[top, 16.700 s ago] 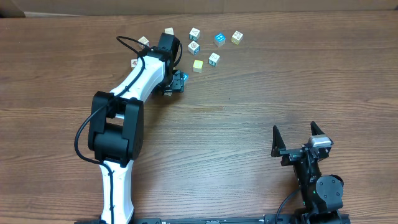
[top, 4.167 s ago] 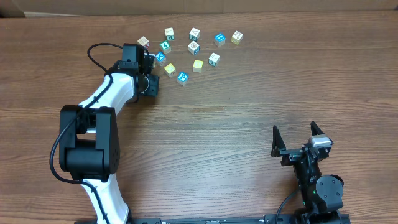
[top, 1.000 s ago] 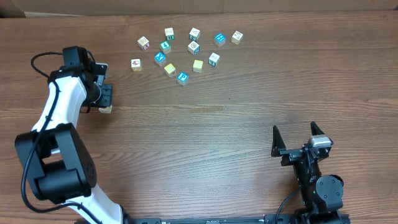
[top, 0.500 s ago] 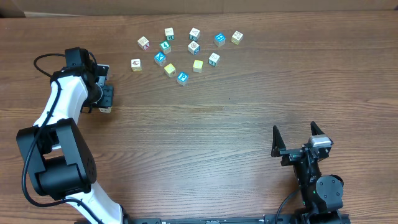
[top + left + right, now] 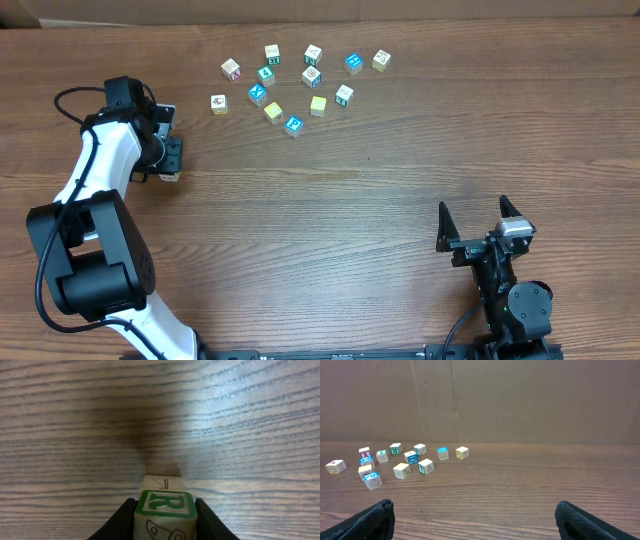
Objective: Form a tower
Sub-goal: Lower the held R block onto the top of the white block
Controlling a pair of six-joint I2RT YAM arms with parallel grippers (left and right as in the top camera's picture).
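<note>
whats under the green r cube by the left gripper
A red-marked cube sits directly beneath the green R cube; only one pale face shows. Its other faces and anything lower are hidden.

Wooden table (image 5: 350,220) bears loose letter cubes (image 5: 312,77) and the tower (image 5: 165,502).

Even, bright light reaches you from above. In the left wrist view, glare whitens the table (image 5: 225,415) beside a soft dark shadow; right-wrist fingertips (image 5: 372,520) blur.

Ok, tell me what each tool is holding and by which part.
Left tool pinches the green R block by its two opposite sides, atop another block. Right tool is open, holding nothing.
</note>
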